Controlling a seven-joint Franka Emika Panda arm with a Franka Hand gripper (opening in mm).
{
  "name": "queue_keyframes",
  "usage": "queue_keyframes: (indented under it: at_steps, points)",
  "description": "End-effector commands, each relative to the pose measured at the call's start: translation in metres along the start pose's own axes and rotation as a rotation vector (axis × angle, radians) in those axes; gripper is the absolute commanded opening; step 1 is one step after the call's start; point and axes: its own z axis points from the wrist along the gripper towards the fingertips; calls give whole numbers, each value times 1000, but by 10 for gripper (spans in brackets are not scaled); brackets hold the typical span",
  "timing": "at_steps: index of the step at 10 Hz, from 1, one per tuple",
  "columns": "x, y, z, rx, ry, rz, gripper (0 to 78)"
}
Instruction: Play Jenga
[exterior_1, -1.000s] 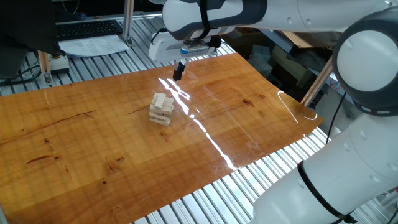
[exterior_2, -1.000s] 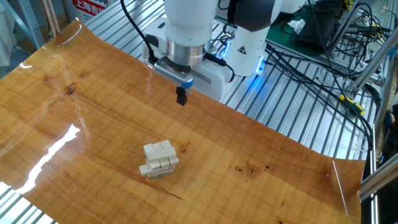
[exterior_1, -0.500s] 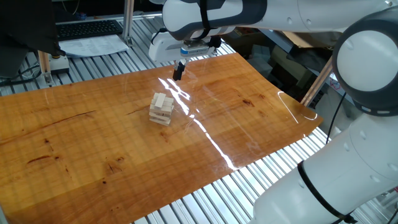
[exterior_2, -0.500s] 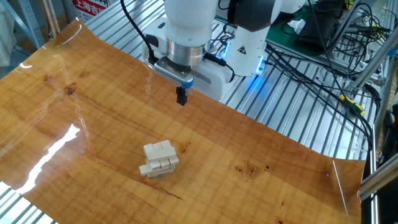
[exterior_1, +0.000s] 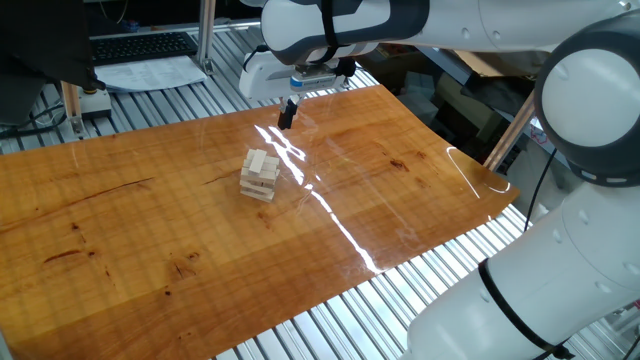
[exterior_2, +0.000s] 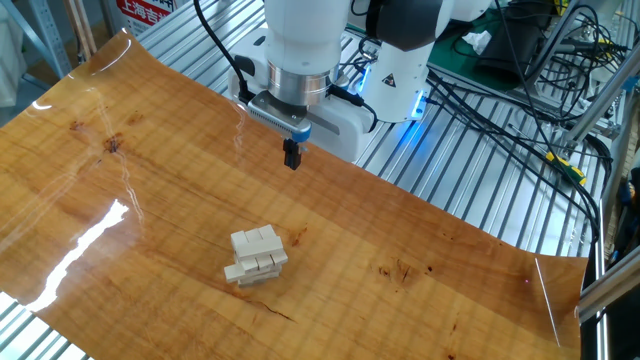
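The Jenga tower (exterior_1: 260, 174) is a short stack of pale wooden blocks laid crosswise on the wooden tabletop (exterior_1: 150, 230). In the other fixed view the Jenga tower (exterior_2: 257, 255) shows one low block sticking out to its left. My gripper (exterior_1: 286, 118) hangs above the table's far edge, well away from the tower and higher than it. The gripper (exterior_2: 292, 158) has its black fingers pressed together with nothing between them.
The tabletop sheet curls up at its corner (exterior_1: 480, 170). Beyond the board lie metal slats (exterior_2: 480, 180), the robot base (exterior_2: 400, 60) with blue light, and bundles of cables (exterior_2: 560, 60). A keyboard (exterior_1: 140, 45) and papers sit past the far edge.
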Motion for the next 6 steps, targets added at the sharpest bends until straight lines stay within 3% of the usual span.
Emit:
queue_keyframes:
  at_steps: [1,2,6]
  points:
    - [0,0,0,-94,138,-23,0]
    - [0,0,0,-52,137,-40,0]
    - [0,0,0,-49,140,-31,0]
